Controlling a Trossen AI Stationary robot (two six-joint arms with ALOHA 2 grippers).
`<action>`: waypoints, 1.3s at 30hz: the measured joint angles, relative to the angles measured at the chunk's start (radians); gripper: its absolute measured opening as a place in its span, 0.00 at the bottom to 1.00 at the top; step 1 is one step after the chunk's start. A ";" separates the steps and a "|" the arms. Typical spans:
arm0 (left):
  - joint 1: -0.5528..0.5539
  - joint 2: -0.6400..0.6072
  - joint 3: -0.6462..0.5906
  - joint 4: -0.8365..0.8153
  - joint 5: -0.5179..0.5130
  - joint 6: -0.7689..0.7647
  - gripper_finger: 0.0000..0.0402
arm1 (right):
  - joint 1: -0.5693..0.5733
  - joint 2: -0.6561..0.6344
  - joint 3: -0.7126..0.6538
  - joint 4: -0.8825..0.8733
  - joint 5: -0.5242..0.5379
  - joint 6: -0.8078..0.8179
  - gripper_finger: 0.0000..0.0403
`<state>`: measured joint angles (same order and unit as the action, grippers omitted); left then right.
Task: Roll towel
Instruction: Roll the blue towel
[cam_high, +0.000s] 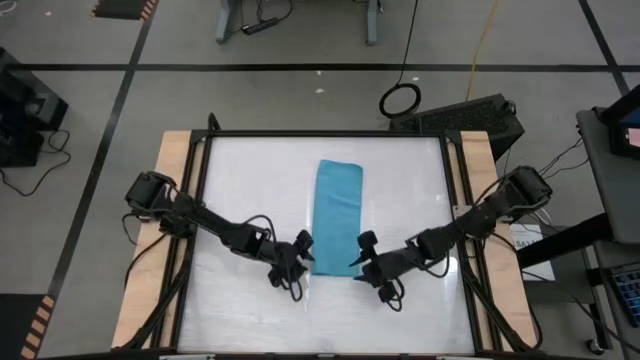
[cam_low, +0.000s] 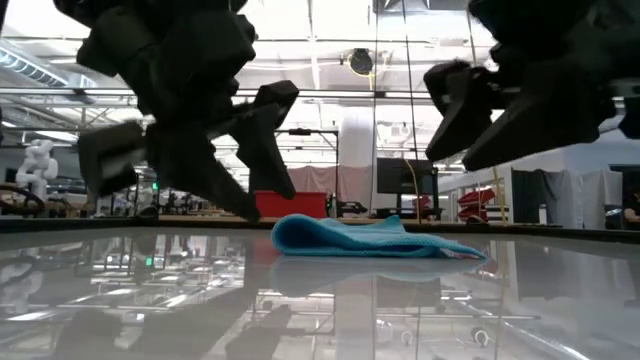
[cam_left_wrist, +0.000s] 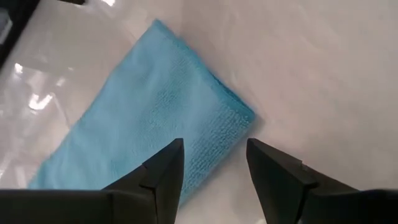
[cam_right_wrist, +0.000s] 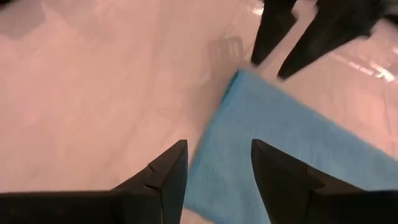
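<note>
High view: towel (cam_high: 338, 215) lies flat, folded into a long strip, mid tabletop (cam_high: 230, 190). Left hand (cam_high: 299, 253) sits just beside its near left corner, right hand (cam_high: 362, 256) just beside the near right corner; towel's short near edge runs between them.

Low view: towel looks soft & thin, folded edge a bit puffed, prob light and floppy, so it'll slide on the glossy top unless pinned. Both hands hover above the surface, not touching cloth.

Left wrist: fingers (cam_left_wrist: 163, 171) apart, nothing between them, towel corner right ahead of the tips.

Right wrist: fingers (cam_right_wrist: 166, 171) apart too, empty, towel edge just ahead; other hand beyond it.

Best grab imo: the two near corners, then roll away from the hands
</note>
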<state>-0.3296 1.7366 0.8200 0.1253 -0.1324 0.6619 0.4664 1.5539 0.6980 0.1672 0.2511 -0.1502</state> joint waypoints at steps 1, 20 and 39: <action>-0.007 0.013 0.000 0.014 -0.021 0.014 0.45 | 0.006 0.004 0.000 0.011 0.007 0.003 0.42; -0.026 0.116 0.000 0.184 -0.054 0.024 0.44 | 0.006 0.284 0.003 0.205 0.093 0.035 0.42; 0.014 0.007 0.018 0.189 -0.081 -0.080 0.01 | -0.011 0.050 -0.003 0.006 0.127 0.092 0.01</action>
<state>-0.3158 1.7436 0.8381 0.3146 -0.2139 0.5822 0.4549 1.6039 0.6954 0.1737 0.3779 -0.0579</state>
